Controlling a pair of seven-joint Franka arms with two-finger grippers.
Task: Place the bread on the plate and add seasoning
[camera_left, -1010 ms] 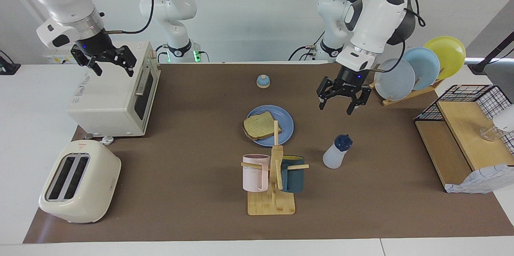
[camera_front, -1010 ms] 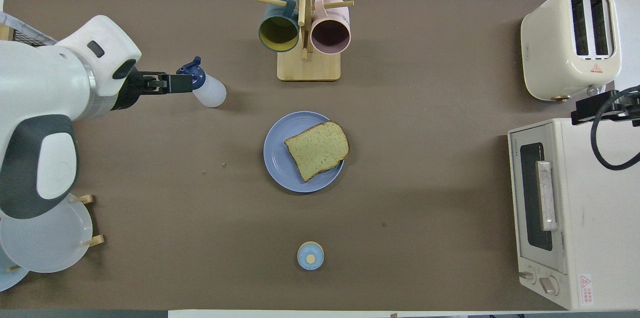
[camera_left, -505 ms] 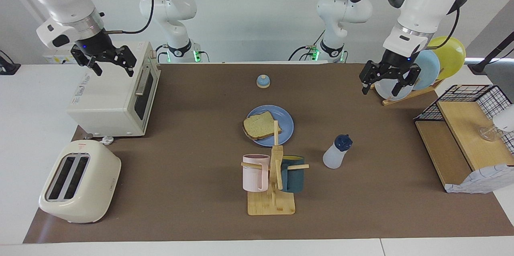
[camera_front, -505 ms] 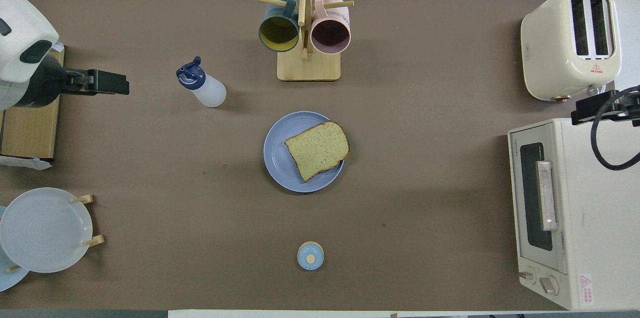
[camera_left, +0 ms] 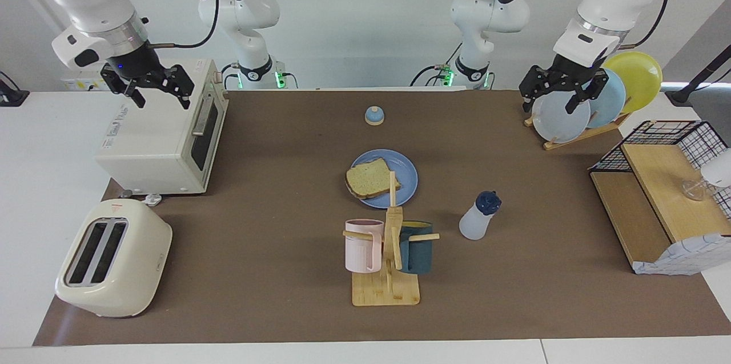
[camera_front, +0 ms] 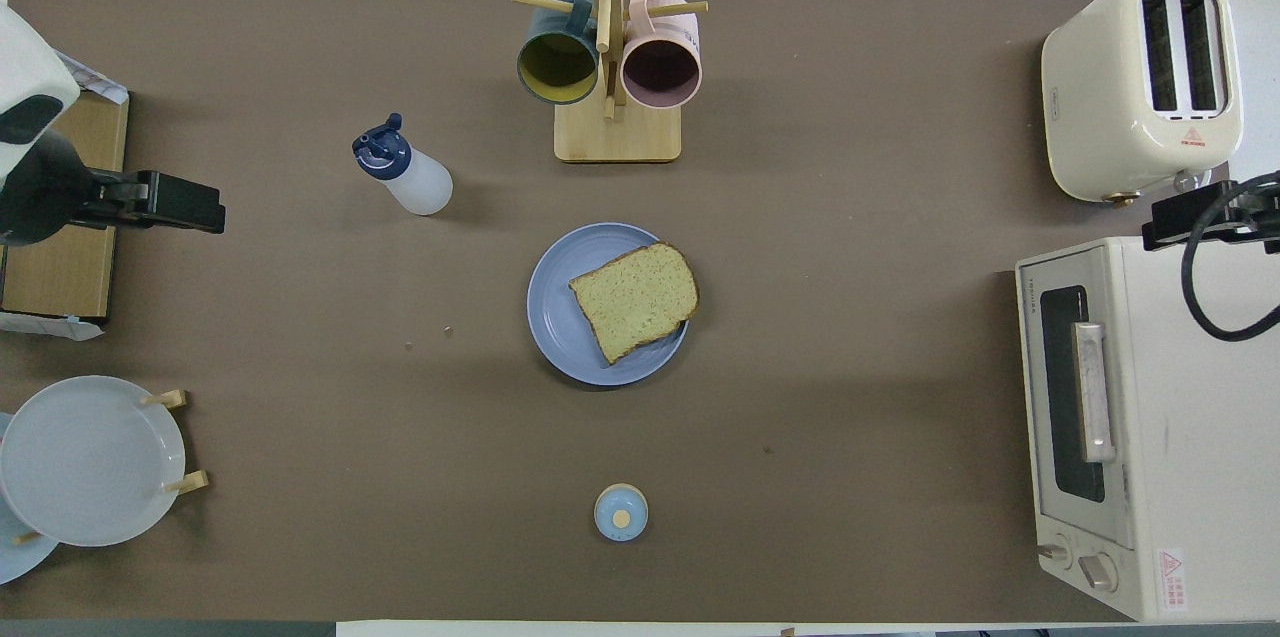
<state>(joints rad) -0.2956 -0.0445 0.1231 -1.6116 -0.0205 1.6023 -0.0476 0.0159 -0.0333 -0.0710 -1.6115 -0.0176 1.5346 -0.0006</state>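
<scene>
The slice of bread (camera_left: pixel 372 180) (camera_front: pixel 634 299) lies on the blue plate (camera_left: pixel 406 170) (camera_front: pixel 556 317) in the middle of the table, overhanging its rim on the side toward the right arm's end. The seasoning bottle (camera_left: pixel 478 216) (camera_front: pixel 405 174) stands upright with its dark blue cap on, farther from the robots than the plate and toward the left arm's end. My left gripper (camera_left: pixel 548 106) (camera_front: pixel 212 209) hangs open and empty over the table near the wire-and-wood shelf, well away from the bottle. My right gripper (camera_left: pixel 163 102) (camera_front: pixel 1160 225) waits open and empty over the toaster oven.
A toaster oven (camera_left: pixel 160 135) and a cream toaster (camera_left: pixel 114 258) fill the right arm's end. A mug tree (camera_left: pixel 388 250) with two mugs stands just beside the plate, farther from the robots. A plate rack (camera_left: pixel 594 98), a wire-and-wood shelf (camera_left: pixel 657 192) and a blue-domed knob (camera_left: pixel 374 116) are also here.
My left gripper has risen and drawn back from above the spot beside the seasoning bottle toward the wire-and-wood shelf. Bottle, bread and right arm have not moved.
</scene>
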